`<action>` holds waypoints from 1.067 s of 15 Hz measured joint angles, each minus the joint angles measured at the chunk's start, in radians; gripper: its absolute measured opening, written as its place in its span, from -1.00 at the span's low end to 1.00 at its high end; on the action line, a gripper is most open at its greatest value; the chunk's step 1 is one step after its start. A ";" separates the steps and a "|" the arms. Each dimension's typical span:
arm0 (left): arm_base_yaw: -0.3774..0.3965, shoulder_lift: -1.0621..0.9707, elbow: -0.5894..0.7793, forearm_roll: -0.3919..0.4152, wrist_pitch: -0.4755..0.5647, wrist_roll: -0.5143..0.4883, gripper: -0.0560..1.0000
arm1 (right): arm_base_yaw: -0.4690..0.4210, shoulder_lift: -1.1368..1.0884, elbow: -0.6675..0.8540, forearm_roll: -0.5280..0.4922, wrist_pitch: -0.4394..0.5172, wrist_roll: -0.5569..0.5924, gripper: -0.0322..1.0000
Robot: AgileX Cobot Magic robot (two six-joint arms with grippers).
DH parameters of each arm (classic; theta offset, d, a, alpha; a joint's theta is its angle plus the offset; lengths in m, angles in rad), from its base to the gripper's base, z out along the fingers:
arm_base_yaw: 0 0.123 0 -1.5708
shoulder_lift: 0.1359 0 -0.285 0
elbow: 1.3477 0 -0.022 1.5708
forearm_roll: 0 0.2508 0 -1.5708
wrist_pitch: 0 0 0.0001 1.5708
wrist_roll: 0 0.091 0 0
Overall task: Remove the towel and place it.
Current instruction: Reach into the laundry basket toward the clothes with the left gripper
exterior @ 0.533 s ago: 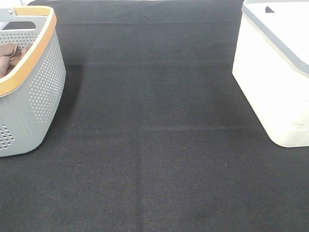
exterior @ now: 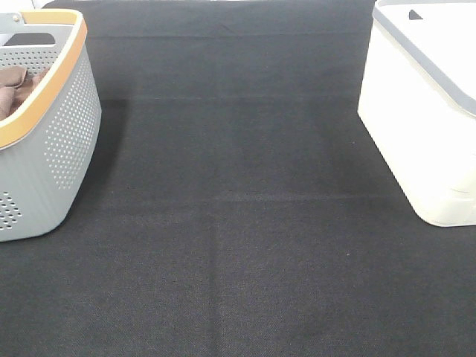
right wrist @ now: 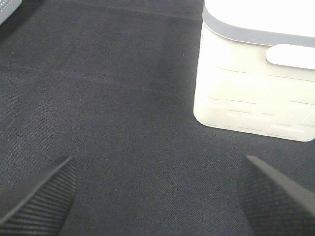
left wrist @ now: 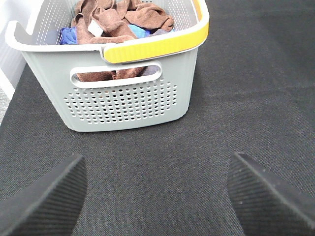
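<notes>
towel [left wrist: 118, 22] | brown, crumpled | in grey basket [left wrist: 123, 105] w/ blue cloths

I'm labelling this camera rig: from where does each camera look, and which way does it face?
Exterior high: mounted above, looking down on the black mat, grey basket at left, white bin at right; no arm shows.
Left wrist: on the left arm, facing the grey basket holding a brown towel; the open left pincer shows.
Right wrist: on the right arm, facing the white bin; the open right pincer shows.
Shared: exterior and left wrist both show the grey basket.
</notes>
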 joint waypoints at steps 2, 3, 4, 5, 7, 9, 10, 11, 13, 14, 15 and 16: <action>0.000 0.000 0.000 0.000 0.000 0.000 0.53 | 0.000 0.000 0.000 0.000 0.000 0.000 0.69; 0.000 0.000 0.000 0.000 0.000 0.000 0.53 | 0.000 0.000 0.000 0.000 0.000 0.000 0.69; 0.000 0.000 0.000 0.000 0.000 0.000 0.53 | 0.000 0.000 0.000 0.000 0.000 0.000 0.69; 0.000 0.000 0.000 0.000 0.000 0.000 0.53 | 0.000 0.000 0.000 0.000 0.000 0.000 0.69; 0.000 0.000 0.000 0.000 0.000 0.000 0.53 | 0.000 0.000 0.000 0.000 0.000 0.000 0.69; 0.000 0.000 0.000 0.000 0.000 0.000 0.53 | 0.000 0.000 0.000 0.000 0.000 0.000 0.69; 0.000 0.000 0.000 0.000 0.000 0.000 0.53 | 0.000 0.000 0.000 0.000 0.000 0.000 0.69; 0.000 0.000 0.000 0.000 0.000 0.000 0.53 | 0.000 0.000 0.000 0.000 0.000 0.000 0.69; 0.000 0.000 0.000 0.000 0.000 0.000 0.53 | 0.000 0.000 0.000 0.000 0.000 0.000 0.69; 0.000 0.000 0.000 0.000 0.000 0.000 0.53 | 0.000 0.000 0.000 0.000 0.000 0.000 0.69; 0.000 0.000 0.000 0.000 0.000 0.000 0.53 | 0.000 0.000 0.000 0.000 0.000 0.000 0.69; 0.000 0.000 0.000 0.000 0.000 0.000 0.53 | 0.000 0.000 0.000 0.000 0.000 0.000 0.69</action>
